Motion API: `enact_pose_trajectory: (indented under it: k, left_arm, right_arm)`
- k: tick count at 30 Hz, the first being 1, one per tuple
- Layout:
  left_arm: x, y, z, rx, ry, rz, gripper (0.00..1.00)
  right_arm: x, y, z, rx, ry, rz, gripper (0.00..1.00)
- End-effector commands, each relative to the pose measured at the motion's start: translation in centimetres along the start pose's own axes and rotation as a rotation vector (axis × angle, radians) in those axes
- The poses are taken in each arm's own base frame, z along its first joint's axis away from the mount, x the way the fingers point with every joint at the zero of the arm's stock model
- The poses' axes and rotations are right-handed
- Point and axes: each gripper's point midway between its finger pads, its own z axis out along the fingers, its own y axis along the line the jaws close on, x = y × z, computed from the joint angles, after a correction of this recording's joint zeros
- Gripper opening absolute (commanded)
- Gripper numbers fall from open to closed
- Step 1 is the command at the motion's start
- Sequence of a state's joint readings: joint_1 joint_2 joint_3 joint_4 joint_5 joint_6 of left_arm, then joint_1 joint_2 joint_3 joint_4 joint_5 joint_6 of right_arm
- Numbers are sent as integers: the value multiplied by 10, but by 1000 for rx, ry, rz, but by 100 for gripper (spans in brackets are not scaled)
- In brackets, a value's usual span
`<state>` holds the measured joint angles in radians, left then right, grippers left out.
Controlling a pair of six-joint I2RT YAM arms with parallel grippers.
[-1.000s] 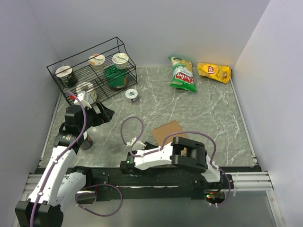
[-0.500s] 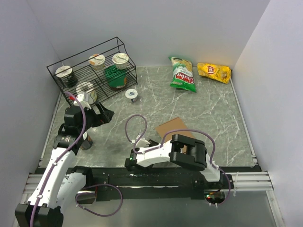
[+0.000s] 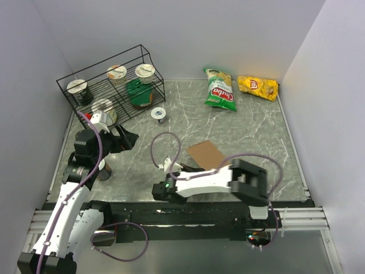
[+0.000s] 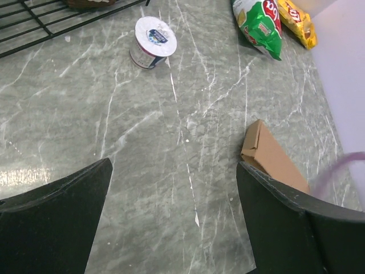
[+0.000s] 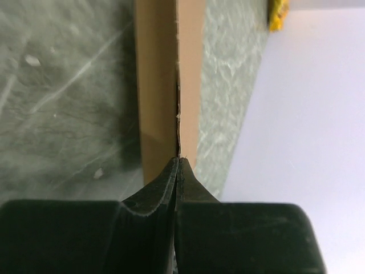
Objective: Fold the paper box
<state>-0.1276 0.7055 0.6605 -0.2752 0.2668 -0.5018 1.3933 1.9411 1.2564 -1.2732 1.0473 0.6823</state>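
Marble-pattern table (image 3: 256, 142), wire rack (image 3: 108, 85) at its far left as my reference. The right arm (image 3: 217, 181) is the thing that moved: over the last second its elbow swung out, away from the rack, and the forearm now lies low along the near edge. That uncovered most of the paper box (image 3: 206, 154), which sits well to the right of the rack and nearer to the arm bases. It has crept a bit further from the rack and still looks boxy, with no flap raised. The right gripper (image 5: 178, 162) is clamped on the box's edge. The wrist view shows the cardboard edge-on, running straight into the closed fingertips. My read: the grasp is made and the box is being dragged or repositioned, and folding proper hasn't started. The left arm (image 3: 80, 171) has barely shifted. The left gripper (image 4: 174, 165) hovers just on the near side of the rack, spread wide with nothing between its fingers, aimed at bare table with the box off to one side. It will likely be needed to pin or crease. The green chip bag (image 3: 219, 90) and yellow chip bag (image 3: 258, 87) lie right of the rack by the far wall, untouched. The small foil-lid cup (image 3: 158, 115) sits just off the rack's right end, also unmoved.
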Motion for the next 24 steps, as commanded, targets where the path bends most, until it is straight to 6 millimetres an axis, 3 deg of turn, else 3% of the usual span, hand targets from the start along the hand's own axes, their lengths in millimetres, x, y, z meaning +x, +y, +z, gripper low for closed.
enact_pose_trajectory:
  k: [1,2,3,4,6,8,11,15,16,20,24]
  left_arm:
    - [-23,-18,-4,73,-64,67,96]
    - [-24,-20,-5,81,-62,77,96]
    - [-23,-20,-4,81,-56,81,96]
    - [-26,-20,-5,80,-61,86,96]
    - [-27,-23,-5,93,-54,109,96]
    - [-31,-26,-5,106,-60,140,96]
    - [-33,-40,-5,183,-43,186,96]
    - [-21,-65,3,374,54,245,99]
    - [-17,-80,-2,478,89,267,99]
    - [-4,-97,8,626,189,310,91]
    - [13,-100,39,584,267,395,85]
  right_arm:
    - [-32,-37,-22,-146,-153,121,0]
    - [-43,-35,-26,-202,-199,121,0]
    - [-42,-31,-28,-275,-198,122,0]
    - [-45,-40,-33,-323,-232,127,0]
    - [-57,-39,-44,-458,-292,172,0]
    - [-60,-46,-39,-503,-303,172,0]
    - [-69,-49,-37,-617,-345,175,0]
    - [-79,-55,-33,-715,-408,179,0]
    - [-85,-48,-40,-796,-455,161,0]
    - [-87,-43,-29,-884,-497,146,0]
    - [-85,-43,-17,-963,-514,154,0]
